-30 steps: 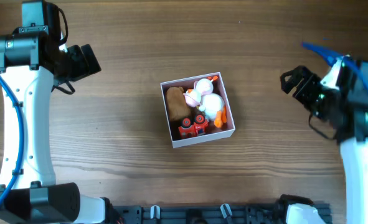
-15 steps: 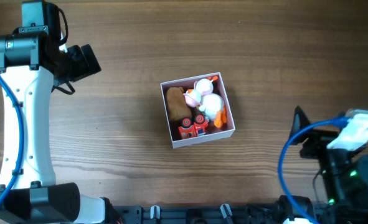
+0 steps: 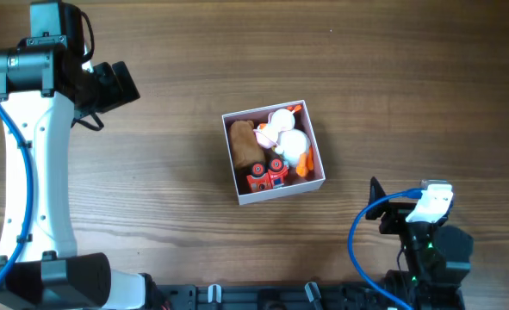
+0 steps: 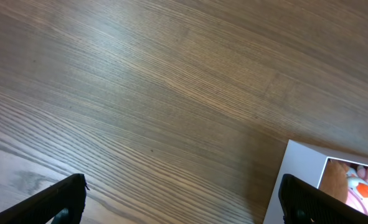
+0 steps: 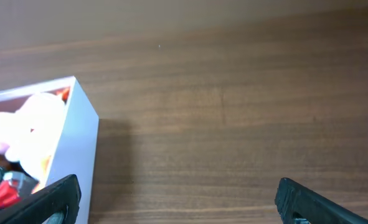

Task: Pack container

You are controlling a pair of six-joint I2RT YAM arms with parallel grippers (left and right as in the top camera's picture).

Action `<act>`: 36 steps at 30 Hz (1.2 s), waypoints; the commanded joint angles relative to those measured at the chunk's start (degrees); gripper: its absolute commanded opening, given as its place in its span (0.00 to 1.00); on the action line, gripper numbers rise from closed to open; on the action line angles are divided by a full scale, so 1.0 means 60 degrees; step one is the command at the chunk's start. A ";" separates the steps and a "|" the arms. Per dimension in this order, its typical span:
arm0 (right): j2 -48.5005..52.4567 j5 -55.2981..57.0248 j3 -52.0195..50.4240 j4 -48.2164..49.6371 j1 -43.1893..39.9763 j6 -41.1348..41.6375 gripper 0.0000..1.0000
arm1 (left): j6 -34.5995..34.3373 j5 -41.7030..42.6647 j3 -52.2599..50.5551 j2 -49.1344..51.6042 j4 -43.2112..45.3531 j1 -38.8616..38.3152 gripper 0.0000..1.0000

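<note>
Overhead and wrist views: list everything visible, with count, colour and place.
table: one, brown wood, under everything
container: one, white walls, centre of the table
brown toy: one, brown, left side of the container
white toy: one, white and pink with orange parts, right side of the container
red car: one, red with black wheels, near side of the container
left end effector: one, black, open, over bare table left of the container
right end effector: one, black, open, over the table right of the container
</note>
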 commanded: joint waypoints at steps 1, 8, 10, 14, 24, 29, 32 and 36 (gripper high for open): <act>-0.0157 0.0022 -0.0528 0.0047 0.0036 -0.0113 1.00 | -0.0160 0.0051 0.0040 -0.0098 0.0004 0.0026 1.00; -0.0157 0.0058 -0.0838 0.0091 0.0036 -0.0120 1.00 | -0.0160 0.0051 0.0040 -0.0098 0.0004 0.0026 1.00; -0.0157 0.0058 -0.0838 0.0091 0.0036 -0.0120 1.00 | -0.0160 0.0051 0.0040 -0.0098 0.0004 0.0026 1.00; -0.0157 0.0058 -0.0838 0.0091 0.0036 -0.0120 1.00 | -0.0160 0.0051 0.0040 -0.0098 0.0004 0.0026 1.00; -0.0157 0.0058 -0.0838 0.0095 0.0036 -0.0117 1.00 | -0.0157 -0.0750 -0.0299 -0.1920 0.0157 -0.0025 1.00; -0.0157 0.0058 -0.0838 0.0095 0.0036 -0.0117 1.00 | -0.0149 -0.0845 -0.3428 -0.5949 0.3938 -0.0029 1.00; -0.0157 0.0058 -0.0838 0.0091 0.0036 -0.0117 1.00 | 0.1042 0.0044 -0.7439 -0.9300 0.7351 -0.0025 1.00; -0.0157 0.0058 -0.0838 0.0091 0.0036 -0.0120 1.00 | 0.1064 0.0546 -1.0772 -1.1672 0.8171 -0.0029 1.00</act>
